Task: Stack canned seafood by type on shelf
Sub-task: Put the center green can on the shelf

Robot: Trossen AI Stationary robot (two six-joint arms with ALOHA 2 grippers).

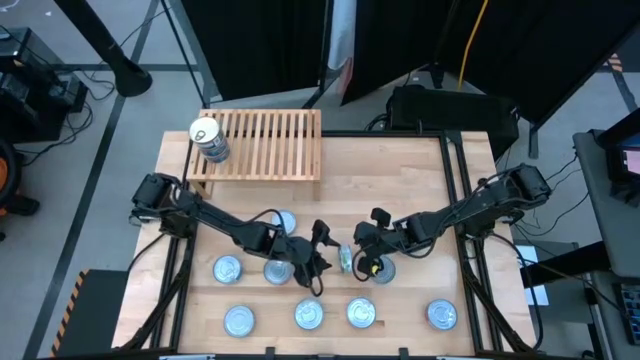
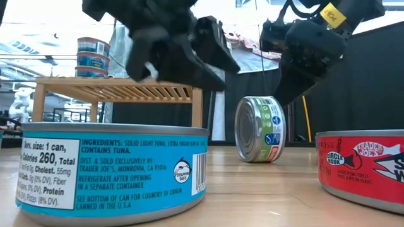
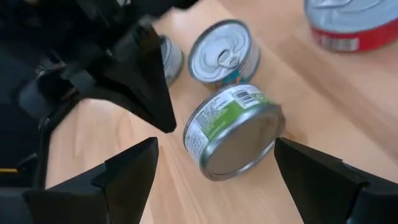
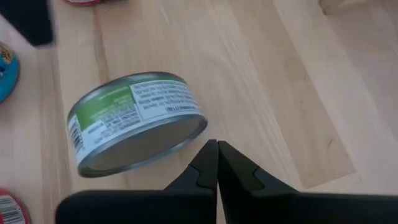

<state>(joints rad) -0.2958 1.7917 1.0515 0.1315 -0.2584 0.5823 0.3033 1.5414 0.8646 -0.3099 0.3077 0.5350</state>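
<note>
A green-labelled can (image 3: 233, 130) stands on its edge on the table, also seen in the low view (image 2: 259, 129) and the high view (image 1: 346, 260). My left gripper (image 3: 227, 180) is open, its fingers either side of this can and apart from it. From the can's other side comes my right gripper (image 4: 216, 163), shut and empty, its tip close beside the can's (image 4: 137, 121) rim. The shelf (image 1: 270, 140) stands at the back left with a stack of blue-labelled cans (image 1: 208, 140) at its left end.
Several flat cans lie along the table's front (image 1: 309, 314), and others (image 1: 227, 268) sit under the left arm. A blue can (image 2: 113, 170) and a red can (image 2: 363, 167) are closest to the low camera. Both arms meet mid-table.
</note>
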